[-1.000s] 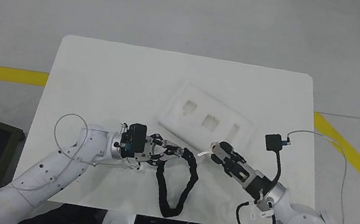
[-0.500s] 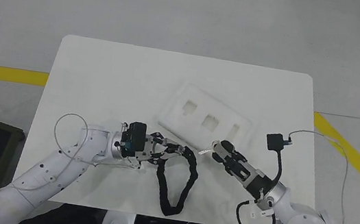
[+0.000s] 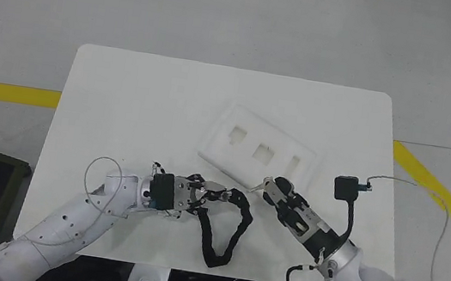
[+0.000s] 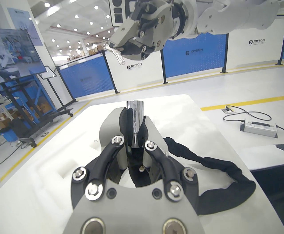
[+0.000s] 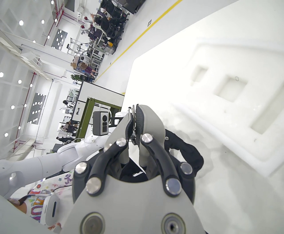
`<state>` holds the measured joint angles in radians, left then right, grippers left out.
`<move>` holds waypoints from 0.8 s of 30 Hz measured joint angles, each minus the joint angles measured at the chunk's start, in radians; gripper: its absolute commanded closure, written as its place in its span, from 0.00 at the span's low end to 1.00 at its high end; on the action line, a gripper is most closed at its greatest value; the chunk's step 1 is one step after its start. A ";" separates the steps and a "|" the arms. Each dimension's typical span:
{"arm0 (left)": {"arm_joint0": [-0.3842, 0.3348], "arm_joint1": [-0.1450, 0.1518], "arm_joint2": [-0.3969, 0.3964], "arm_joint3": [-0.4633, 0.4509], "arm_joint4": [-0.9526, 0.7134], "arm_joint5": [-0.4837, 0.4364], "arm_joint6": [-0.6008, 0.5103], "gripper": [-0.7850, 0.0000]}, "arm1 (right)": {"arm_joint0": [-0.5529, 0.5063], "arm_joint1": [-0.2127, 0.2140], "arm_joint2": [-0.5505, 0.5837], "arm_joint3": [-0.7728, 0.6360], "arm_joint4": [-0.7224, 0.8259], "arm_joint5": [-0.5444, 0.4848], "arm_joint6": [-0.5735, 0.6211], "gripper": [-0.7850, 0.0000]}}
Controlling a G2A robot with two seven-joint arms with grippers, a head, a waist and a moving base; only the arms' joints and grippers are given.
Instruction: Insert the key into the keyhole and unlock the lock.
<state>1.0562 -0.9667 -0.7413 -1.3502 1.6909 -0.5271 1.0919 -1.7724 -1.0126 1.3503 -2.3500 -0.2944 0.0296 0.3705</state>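
A chain lock, a black fabric-covered loop (image 3: 221, 235) with a chrome cylinder (image 4: 135, 106), lies near the table's front edge. My left gripper (image 3: 203, 194) (image 4: 133, 124) is shut on the cylinder, whose open end points toward the other arm. A short way beyond that end, my right gripper (image 3: 266, 186) (image 5: 132, 117) is shut on a small silver key (image 4: 118, 57). In the left wrist view the key's blade sticks out of the right gripper (image 4: 121, 47), above the cylinder and apart from it. The black chain (image 5: 188, 153) trails on the table toward the front edge.
A white foam tray (image 3: 263, 150) with several square recesses lies just behind both grippers. A black wrist camera with a cable is mounted on the right arm. The white table (image 3: 128, 92) has bare room at the back and left.
My left gripper has shifted a little toward the table's front edge with the cylinder still in it. The right arm has resettled, its wrist camera has moved slightly toward the front, and the key stays close to the cylinder.
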 measured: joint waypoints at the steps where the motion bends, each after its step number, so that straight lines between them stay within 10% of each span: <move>1: -0.005 -0.007 0.009 0.020 -0.006 0.016 0.029 1.00 | -0.004 -0.001 -0.013 0.000 -0.028 0.000 -0.014 1.00; 24: -0.048 -0.060 0.055 0.100 -0.030 0.106 0.059 1.00 | 0.022 -0.038 -0.278 0.000 -0.515 0.094 -0.238 1.00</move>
<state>1.0079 -1.0263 -0.6868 -1.2500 1.6611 -0.4209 1.1510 -1.7500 -1.0502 1.0721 -2.3500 -0.8090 0.1234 0.1323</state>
